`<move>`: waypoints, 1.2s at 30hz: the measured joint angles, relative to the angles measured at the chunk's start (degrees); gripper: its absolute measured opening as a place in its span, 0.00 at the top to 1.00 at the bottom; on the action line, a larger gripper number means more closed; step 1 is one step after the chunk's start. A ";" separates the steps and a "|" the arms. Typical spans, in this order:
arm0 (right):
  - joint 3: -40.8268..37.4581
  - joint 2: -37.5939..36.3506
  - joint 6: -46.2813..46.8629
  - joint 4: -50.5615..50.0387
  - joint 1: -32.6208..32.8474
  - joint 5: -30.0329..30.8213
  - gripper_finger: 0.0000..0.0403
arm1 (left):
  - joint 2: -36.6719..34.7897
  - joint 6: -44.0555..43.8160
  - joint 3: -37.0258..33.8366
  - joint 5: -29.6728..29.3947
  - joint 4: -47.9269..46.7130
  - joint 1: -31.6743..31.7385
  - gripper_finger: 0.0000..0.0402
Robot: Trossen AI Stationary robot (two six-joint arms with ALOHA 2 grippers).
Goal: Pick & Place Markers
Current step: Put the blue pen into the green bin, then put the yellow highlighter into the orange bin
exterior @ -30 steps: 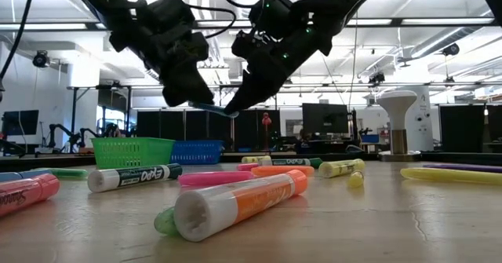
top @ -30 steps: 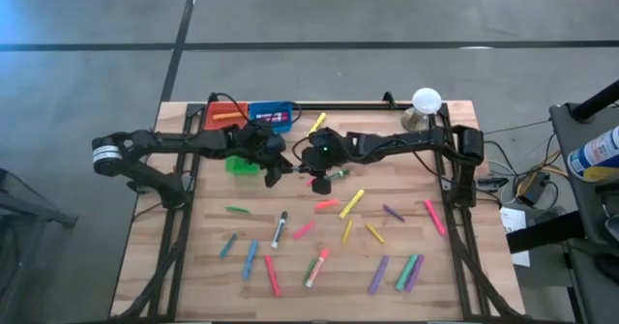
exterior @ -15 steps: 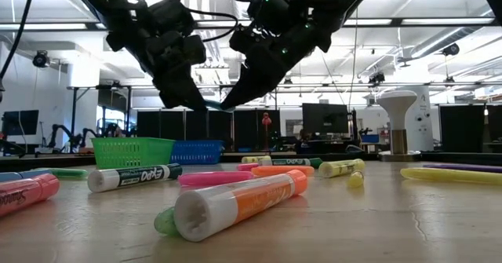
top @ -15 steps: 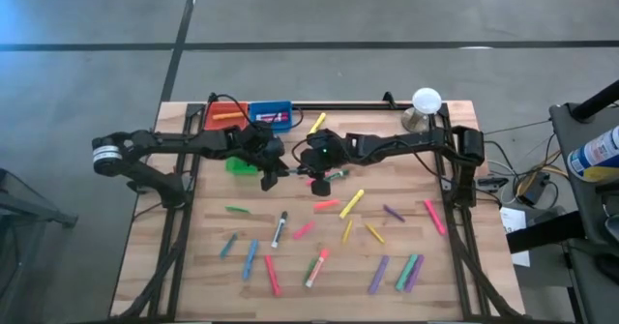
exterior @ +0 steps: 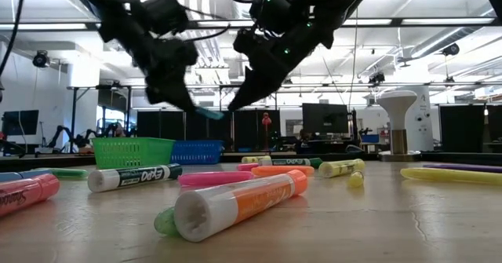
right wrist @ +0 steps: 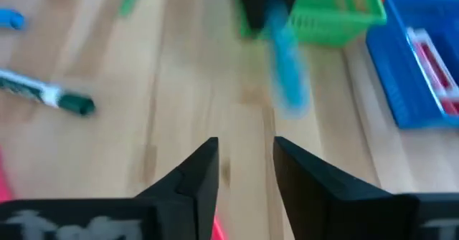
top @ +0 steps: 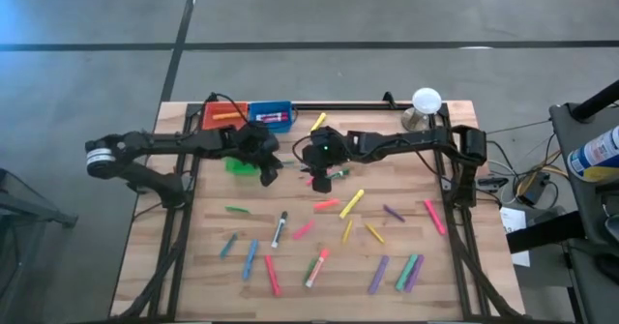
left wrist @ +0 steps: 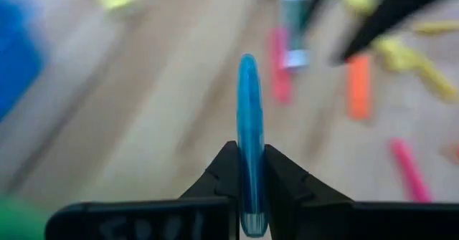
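My left gripper (top: 268, 170) hangs above the table just right of the green bin (top: 242, 165), shut on a blue marker (left wrist: 247, 118). In the low view that marker's free end (exterior: 210, 112) pokes out beyond the left gripper (exterior: 192, 104). My right gripper (top: 320, 177) is open and empty, a short way to the marker's right, and faces it (right wrist: 245, 161). Several more markers (top: 350, 203) in pink, yellow, green, blue and purple lie flat across the near half of the table. My left gripper pinches the blue marker between its two fingers (left wrist: 224, 170) near one end (left wrist: 248, 197). The marker runs along the fingers and sticks out forward past their tips. It is lifted clear of the table, slanting down toward the table's right.
A red bin (top: 224, 114) and a blue bin (top: 272, 115) stand at the far edge, each with markers inside. A white lamp-like stand (top: 425, 103) sits at the far right corner. A black rail runs along the far edge.
My left gripper has drawn back a little toward the table's left, carrying the blue marker with it. The marker's free end now stands apart from my right gripper, which has stayed nearly in place.
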 joint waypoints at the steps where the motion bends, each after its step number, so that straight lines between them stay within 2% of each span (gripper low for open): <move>1: -0.38 -0.05 -0.06 -0.51 0.06 1.38 0.67 | -0.97 -1.48 -0.62 -3.24 -1.06 0.05 0.93; 7: -3.99 -0.41 0.05 0.49 -0.66 3.59 0.69 | -8.56 -10.70 -5.48 -21.97 -10.40 1.40 0.93; 10: -5.86 -0.45 0.11 1.73 -0.72 3.75 0.72 | -11.66 -13.19 -8.01 -26.19 -12.00 2.50 0.93; 16: -7.94 -1.02 0.10 3.98 -1.40 3.85 0.78 | -11.25 -15.54 -13.28 -24.24 -8.55 5.54 0.93; 23: -7.47 -1.61 0.41 4.11 -1.54 3.65 0.77 | -9.45 -14.42 -14.32 -23.58 -5.94 6.81 0.74; 26: -7.50 -2.75 1.12 4.09 -1.71 3.87 0.76 | -10.36 -12.46 -13.67 -23.22 -6.57 6.81 0.70; 31: -9.19 -7.07 2.64 2.97 -2.67 6.75 0.75 | -13.51 -7.71 -12.34 -22.72 -5.14 6.87 0.71; 33: -11.19 -9.73 4.44 3.86 -4.23 8.53 0.77 | -14.93 -6.10 -12.36 -21.37 -0.88 6.92 0.74; 36: -14.84 -13.38 9.18 7.26 -7.48 8.33 0.82 | -16.32 -3.65 -14.38 -15.62 11.01 7.07 0.82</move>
